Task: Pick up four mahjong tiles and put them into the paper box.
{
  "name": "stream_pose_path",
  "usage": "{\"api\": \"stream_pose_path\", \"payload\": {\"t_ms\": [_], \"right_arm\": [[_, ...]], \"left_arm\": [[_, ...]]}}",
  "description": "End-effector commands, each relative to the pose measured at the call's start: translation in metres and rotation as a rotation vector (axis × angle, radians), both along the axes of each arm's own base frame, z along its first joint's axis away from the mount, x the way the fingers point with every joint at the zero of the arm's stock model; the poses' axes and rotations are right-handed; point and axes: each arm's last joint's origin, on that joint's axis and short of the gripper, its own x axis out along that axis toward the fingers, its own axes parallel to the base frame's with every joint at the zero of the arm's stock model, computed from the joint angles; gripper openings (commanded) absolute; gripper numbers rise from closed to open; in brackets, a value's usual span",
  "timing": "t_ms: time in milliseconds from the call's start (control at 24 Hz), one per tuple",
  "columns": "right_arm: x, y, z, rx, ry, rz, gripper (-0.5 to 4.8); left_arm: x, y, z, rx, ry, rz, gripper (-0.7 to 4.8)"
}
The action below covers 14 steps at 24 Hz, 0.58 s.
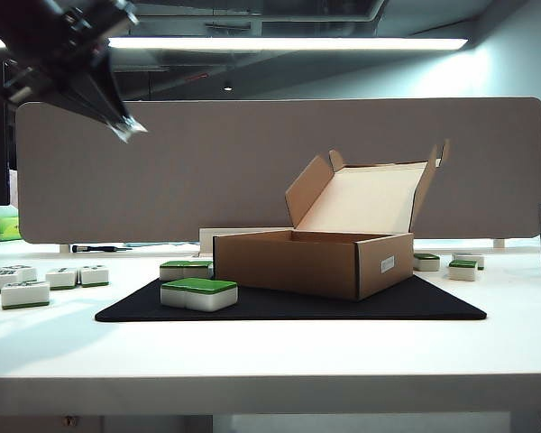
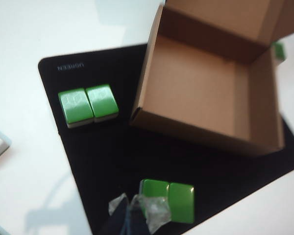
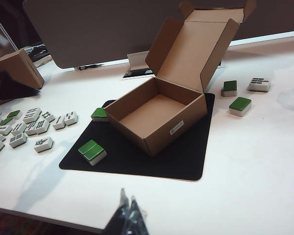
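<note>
Left wrist view: left gripper (image 2: 132,208) jaws closed, empty; right gripper (image 3: 127,208) likewise.

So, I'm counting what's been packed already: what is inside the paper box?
Nothing: the paper box stands open and both wrist views show its brown floor bare. The green-backed mahjong tiles lie outside on the black mat. Only the strip just behind the near wall is hidden.

The paper box (image 3: 159,120) is plain brown corrugated cardboard, matt inside and out. The mahjong tiles (image 2: 88,104) look like glossy plastic, green over white. They lie on a matt black mat (image 3: 181,156) on a smooth white desk (image 3: 255,161).
</note>
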Motion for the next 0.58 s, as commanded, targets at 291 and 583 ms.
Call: {"api": "stream_pose_path", "payload": {"t_ms": [291,583], "right_arm": [[-0.003,0.000,0.000,-0.003,-0.006,-0.001,-0.01],[-0.003,0.000,-0.001,-0.003,0.000,-0.001,-0.01]], "left_arm": [[0.023,-0.035,-0.001,0.181,0.096,-0.075,-0.06],[0.040,-0.068,-0.023,0.295,0.272,-0.186,-0.06]]}}
